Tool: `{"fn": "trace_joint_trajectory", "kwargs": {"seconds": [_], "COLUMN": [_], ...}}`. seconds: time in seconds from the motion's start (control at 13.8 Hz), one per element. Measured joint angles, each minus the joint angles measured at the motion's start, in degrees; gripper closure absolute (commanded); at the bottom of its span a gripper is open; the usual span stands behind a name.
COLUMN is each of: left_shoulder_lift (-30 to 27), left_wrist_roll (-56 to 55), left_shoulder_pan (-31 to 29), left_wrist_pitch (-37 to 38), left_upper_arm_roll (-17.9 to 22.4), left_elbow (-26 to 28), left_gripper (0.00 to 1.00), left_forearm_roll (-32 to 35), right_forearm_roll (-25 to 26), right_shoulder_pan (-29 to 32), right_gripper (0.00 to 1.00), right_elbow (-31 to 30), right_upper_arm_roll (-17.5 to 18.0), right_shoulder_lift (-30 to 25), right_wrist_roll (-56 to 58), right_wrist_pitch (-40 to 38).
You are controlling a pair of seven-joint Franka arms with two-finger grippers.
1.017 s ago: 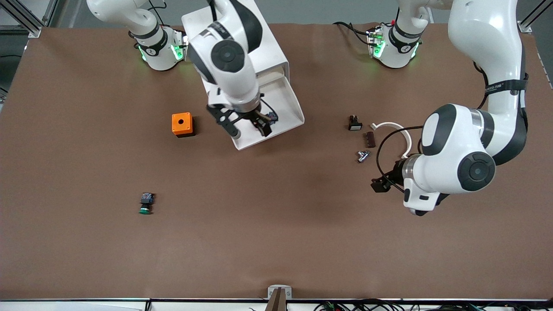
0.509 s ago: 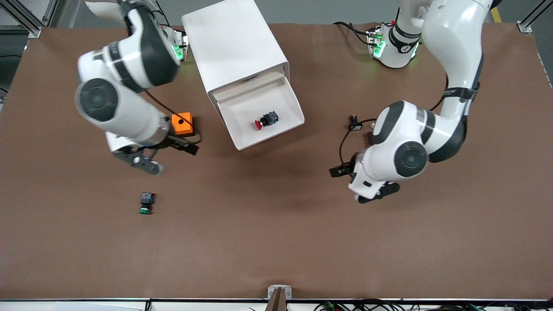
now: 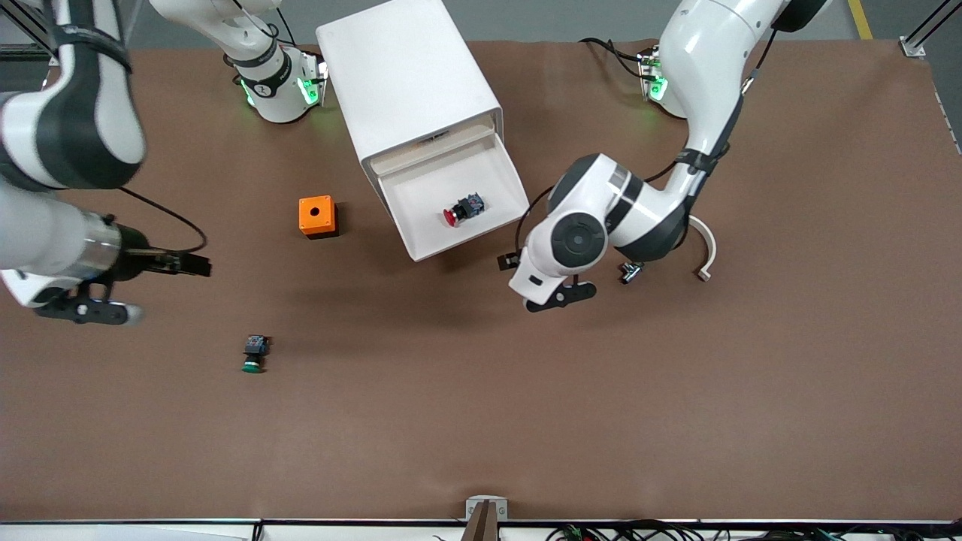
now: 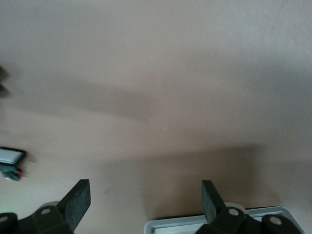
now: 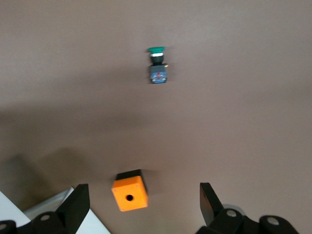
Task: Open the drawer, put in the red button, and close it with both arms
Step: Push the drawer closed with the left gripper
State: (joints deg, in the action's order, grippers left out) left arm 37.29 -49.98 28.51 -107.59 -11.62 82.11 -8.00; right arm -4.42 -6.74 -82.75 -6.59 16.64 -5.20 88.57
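The white cabinet (image 3: 409,83) has its drawer (image 3: 421,248) pulled out toward the front camera. The red button (image 3: 460,210) lies on its side in the drawer. My left gripper (image 3: 537,279) hangs open and empty over the table beside the drawer's front corner, toward the left arm's end. In the left wrist view the drawer's rim (image 4: 214,222) shows between the fingers of the left gripper (image 4: 145,195). My right gripper (image 3: 139,288) is open and empty, over bare table at the right arm's end. In the right wrist view the right gripper (image 5: 144,190) frames the table below.
An orange box with a hole (image 3: 316,216) (image 5: 129,196) sits beside the drawer toward the right arm's end. A green-capped button (image 3: 254,355) (image 5: 157,68) lies nearer the front camera. A white curved band (image 3: 706,252) and a small metal part (image 3: 630,272) lie by the left arm.
The right arm has swung away from the drawer to its own end of the table, leaving the red button inside. The left arm has moved in toward the drawer's front.
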Motion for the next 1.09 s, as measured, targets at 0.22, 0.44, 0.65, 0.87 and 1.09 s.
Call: {"fn": "trace_joint_trajectory", "kwargs": {"seconds": [0.22,0.44,0.65,0.87,1.09], "left_shoulder_lift": [1.0,1.8,2.0,2.0,2.0], "left_wrist_roll": [-4.9,-10.1,-14.0,-16.9,-19.6], "left_shoulder_pan": [2.8,6.3,9.2,11.2,13.7], "left_wrist_pitch": [-3.7,-6.3,-6.9,-6.9,-7.0], "left_upper_arm_roll": [-0.1,-0.1,0.0,-0.1,-0.1], "left_elbow": [0.1,0.1,0.1,0.1,0.1], "left_gripper": [0.00,0.00,0.00,0.00,0.00], "left_forearm_roll": [0.0,0.0,0.0,0.0,-0.2], "right_forearm_roll": [3.2,4.7,4.7,4.7,5.7], "right_shoulder_pan": [3.4,5.2,6.7,7.3,7.3], "right_gripper": [0.00,0.00,0.00,0.00,0.00], "right_elbow": [2.6,3.0,3.4,3.5,3.6], "right_upper_arm_roll": [0.1,0.0,0.1,0.1,0.6], "right_shoulder_lift": [-0.1,-0.1,-0.1,-0.1,-0.1], "right_wrist_roll": [6.0,8.7,9.1,9.2,9.2], "right_wrist_pitch": [-1.1,-1.3,-2.3,-2.4,-2.6]}}
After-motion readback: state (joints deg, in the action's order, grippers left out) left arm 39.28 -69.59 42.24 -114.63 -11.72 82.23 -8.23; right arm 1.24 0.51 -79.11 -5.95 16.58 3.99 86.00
